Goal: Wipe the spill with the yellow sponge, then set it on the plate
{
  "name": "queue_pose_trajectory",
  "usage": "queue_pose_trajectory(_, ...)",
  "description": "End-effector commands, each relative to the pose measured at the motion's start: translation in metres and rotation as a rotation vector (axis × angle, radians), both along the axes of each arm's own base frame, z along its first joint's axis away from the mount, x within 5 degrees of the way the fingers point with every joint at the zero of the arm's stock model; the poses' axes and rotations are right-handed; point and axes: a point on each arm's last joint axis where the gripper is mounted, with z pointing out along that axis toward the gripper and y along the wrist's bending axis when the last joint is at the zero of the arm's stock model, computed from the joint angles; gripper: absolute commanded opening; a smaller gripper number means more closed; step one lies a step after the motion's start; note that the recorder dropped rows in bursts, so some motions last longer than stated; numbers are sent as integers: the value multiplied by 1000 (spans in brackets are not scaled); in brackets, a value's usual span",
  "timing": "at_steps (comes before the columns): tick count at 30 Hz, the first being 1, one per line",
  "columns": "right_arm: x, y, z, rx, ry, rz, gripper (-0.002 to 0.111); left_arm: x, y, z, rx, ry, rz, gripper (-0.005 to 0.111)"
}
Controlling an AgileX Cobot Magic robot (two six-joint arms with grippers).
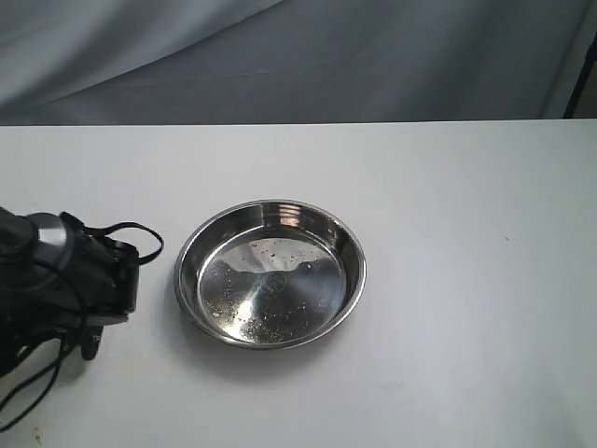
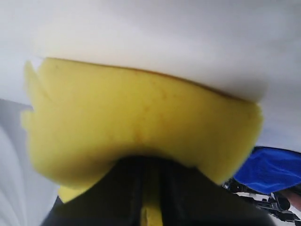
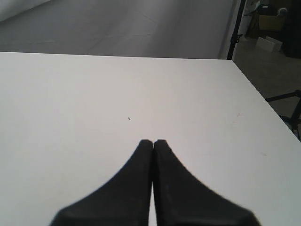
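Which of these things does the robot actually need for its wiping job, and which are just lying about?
Needed: yellow sponge, clamped in left gripper; plate; spill (not visible).
Lying about: blue object; background boxes; shut right gripper, idle.

The plate [image 1: 353,257] is a round, shallow stainless-steel dish with a raised rim and a shiny bottom speckled with small marks. It sits flat on the white table [image 1: 466,280], just left of the centre of the exterior frame.

The yellow sponge [image 2: 141,122] fills most of the left wrist view. It is a bright yellow foam block with faint brown specks and a ragged end, squeezed between the dark jaws of the left gripper [image 2: 150,188], its far edge against the table
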Motion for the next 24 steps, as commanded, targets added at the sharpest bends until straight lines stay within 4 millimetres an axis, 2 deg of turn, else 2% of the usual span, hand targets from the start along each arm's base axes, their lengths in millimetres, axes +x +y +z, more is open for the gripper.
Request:
queue_pose_trajectory(1, 0, -1, -1, -10, -4, -5, 0, 17, 32, 0, 25, -56, -26, 0)
queue_pose_trajectory(5, 0, -1, -1, -10, -4, -5, 0, 25, 39, -2, -3, -65, -76, 0)
queue_pose_trajectory(12, 0, -1, -1, -10, -4, -5, 0, 51, 12, -2, -234, -178, -61, 0)
queue_pose_trajectory(18, 0, -1, -1, -10, -4, -5, 0, 66, -26, -3, -370, -177, -119, 0)
queue_pose_trajectory(24, 0, -1, -1, -10, -4, -5, 0, 62, -82, -16, -419, -126, -282, 0)
